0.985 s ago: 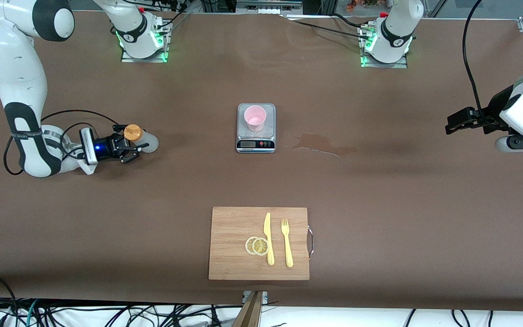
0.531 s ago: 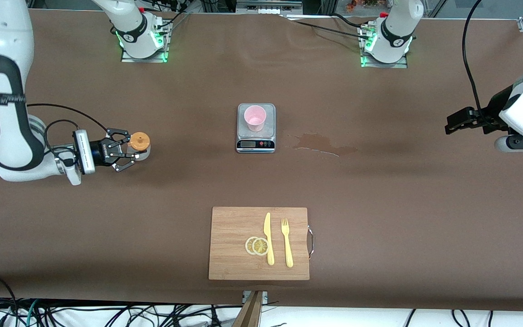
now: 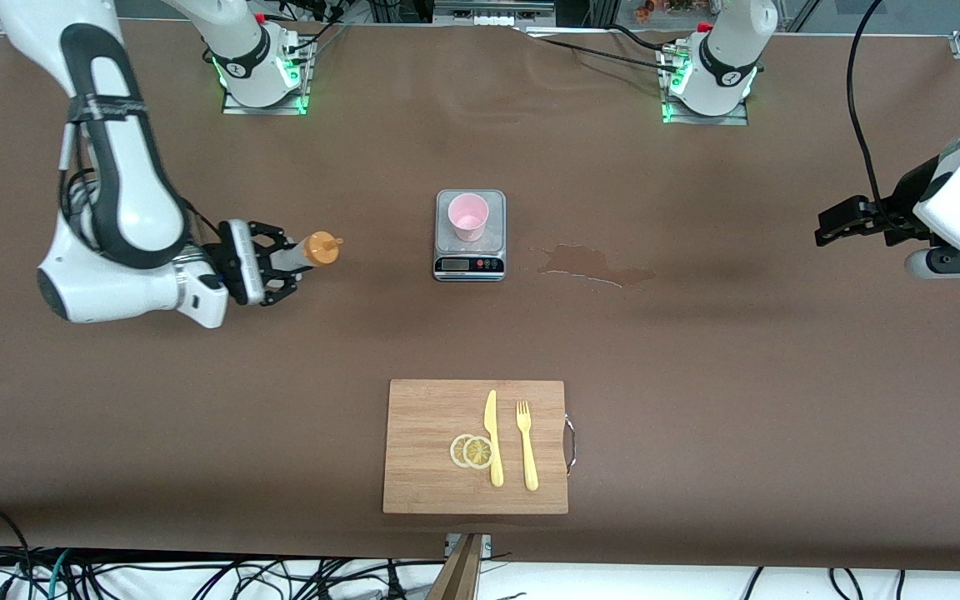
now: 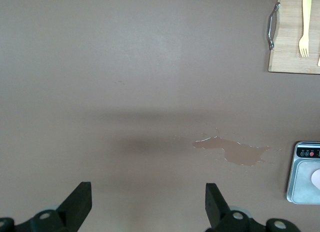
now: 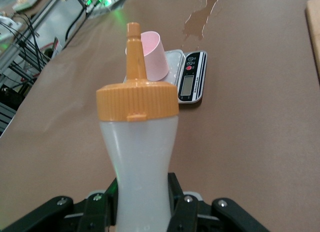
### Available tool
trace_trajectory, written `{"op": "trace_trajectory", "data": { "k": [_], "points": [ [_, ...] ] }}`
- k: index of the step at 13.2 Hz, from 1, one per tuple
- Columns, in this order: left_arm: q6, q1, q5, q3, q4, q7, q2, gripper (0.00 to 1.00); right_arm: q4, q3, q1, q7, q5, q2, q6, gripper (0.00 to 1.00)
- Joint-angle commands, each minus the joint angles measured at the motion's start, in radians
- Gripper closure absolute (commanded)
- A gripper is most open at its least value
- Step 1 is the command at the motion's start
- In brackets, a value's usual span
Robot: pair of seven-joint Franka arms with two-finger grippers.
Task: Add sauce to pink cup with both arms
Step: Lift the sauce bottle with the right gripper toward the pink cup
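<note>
Right gripper [image 3: 278, 267] clamping one sauce bottle [image 3: 315, 251], left gripper [image 3: 832, 227] spread, waiting, one pink cup [image 3: 468, 217].

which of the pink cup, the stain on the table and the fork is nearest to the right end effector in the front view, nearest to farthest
Measured from the right end effector, which holds the sauce:
1. pink cup, on the scale at mid-table.
2. fork, on the cutting board, nearer the front camera.
3. stain, past the scale toward the left arm's end; close to the fork's distance, so ranks 2 and 3 are tentative.
</note>
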Motion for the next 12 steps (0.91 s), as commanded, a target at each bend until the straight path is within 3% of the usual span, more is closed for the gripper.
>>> {"op": "trace_trajectory", "data": {
  "k": [1, 12],
  "points": [
    [-0.024, 0.000, -0.009, -0.005, 0.033, -0.008, 0.013, 0.00, -0.031, -0.008, 0.110, 0.154, -0.114, -0.069, 0.067, 0.74],
    [-0.024, 0.000, -0.011, -0.003, 0.033, -0.008, 0.015, 0.00, -0.028, -0.002, 0.499, 0.807, -0.557, -0.090, 0.156, 0.73]
  ]
}}
